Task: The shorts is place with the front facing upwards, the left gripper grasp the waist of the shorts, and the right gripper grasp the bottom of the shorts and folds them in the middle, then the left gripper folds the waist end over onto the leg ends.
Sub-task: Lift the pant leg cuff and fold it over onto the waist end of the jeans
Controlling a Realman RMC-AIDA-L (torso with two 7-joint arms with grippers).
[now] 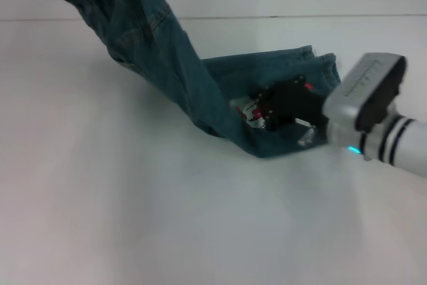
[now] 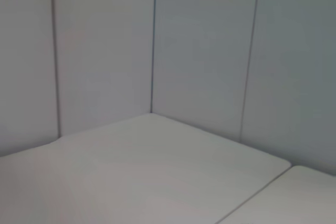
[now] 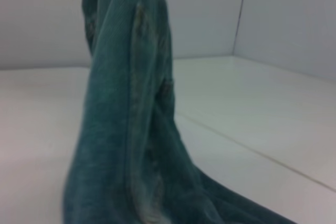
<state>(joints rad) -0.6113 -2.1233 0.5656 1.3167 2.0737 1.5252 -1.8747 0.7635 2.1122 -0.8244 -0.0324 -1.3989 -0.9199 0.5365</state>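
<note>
Looking down from the head view, you see the shorts (image 1: 200,71) stretched along a diagonal: the waist end lifted toward the upper left corner, where a dark shape at the edge may be the left arm, the leg ends lying on the white table (image 1: 133,218). Your right gripper (image 1: 283,108) sits low on the leg ends; you cannot tell whether it is closed. Your left wrist view shows only bare table (image 2: 157,171) and panelled wall (image 2: 199,51), no gripper. Your right wrist view shows the shorts (image 3: 126,129) rising steeply just ahead, so the waist is likely held up by the left arm.
</note>
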